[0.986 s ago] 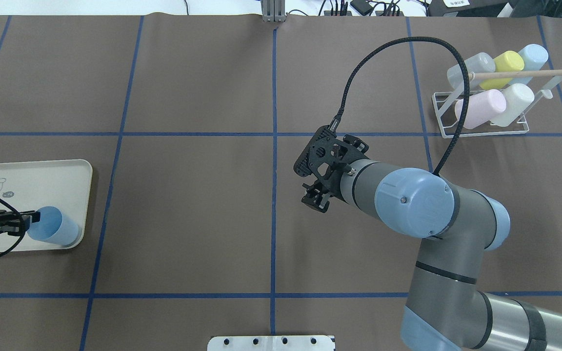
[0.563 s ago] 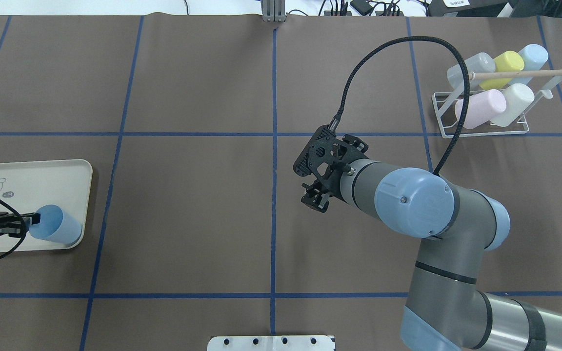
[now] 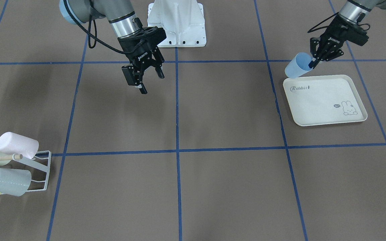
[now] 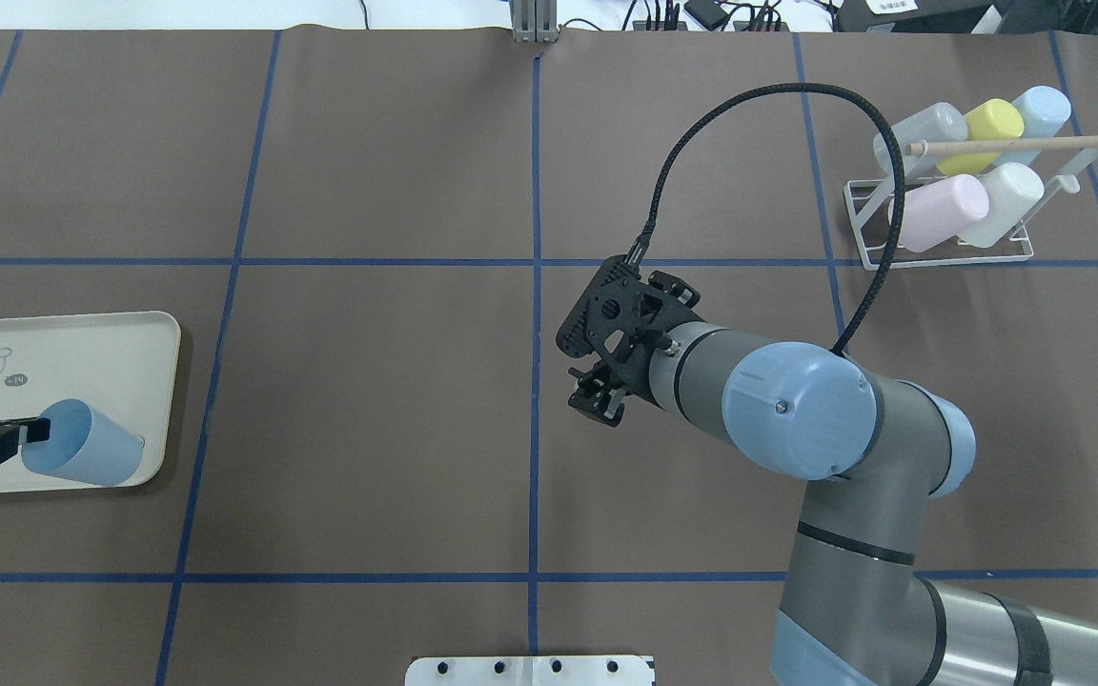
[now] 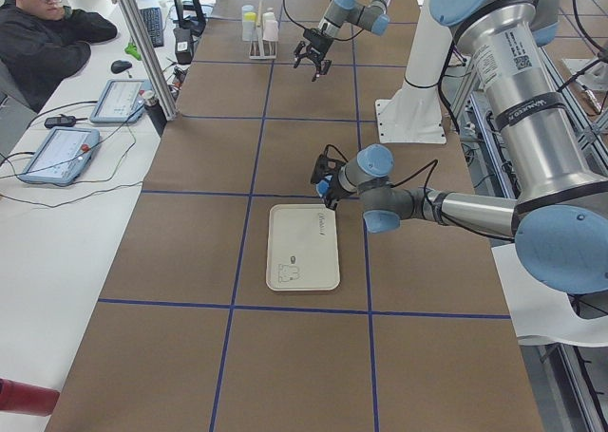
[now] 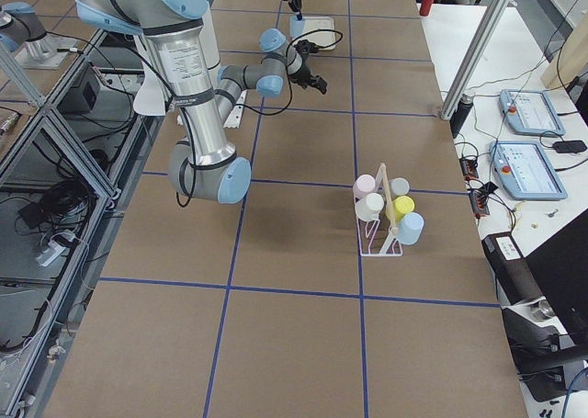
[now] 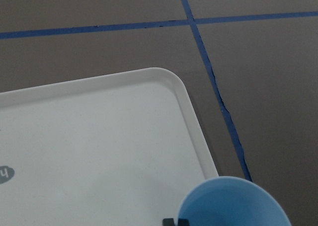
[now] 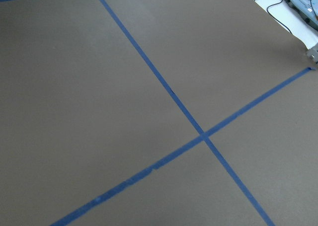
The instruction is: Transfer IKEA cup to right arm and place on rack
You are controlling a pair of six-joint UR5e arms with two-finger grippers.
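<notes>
1. Over the tray's corner nearest the robot and the table's centre you see the cup (image 4: 82, 455): a smooth, light-blue, tapered plastic tumbler. It is tilted, with its open mouth toward the left gripper (image 4: 30, 433).
2. That gripper's black fingers pinch the cup's wall at the rim, one finger inside the mouth and one outside.
3. Beneath it lies the tray (image 4: 82, 362), a cream rectangle with rounded corners, a raised lip and a small rabbit print.
4. Near the table's middle the right gripper (image 3: 151, 82) hangs with its fingers spread and nothing between them. It is carried by the right arm (image 4: 797, 410), grey and silver with light-blue caps and a braided black cable.
5. At the far right stands the rack (image 4: 940, 257), thin white wire with a pale wooden rod (image 4: 1006, 146) across it. Five other tumblers (image 4: 940, 210) already sit on its prongs: pink, white, grey, yellow and light blue.
6. All of this rests on the table (image 4: 368, 171), covered in matt brown paper gridded with blue tape.
7. Compared with the overhead view 0.6 s ago, the cup and left gripper have drawn toward that view's left edge. The right gripper has shifted slightly toward the centre line.
</notes>
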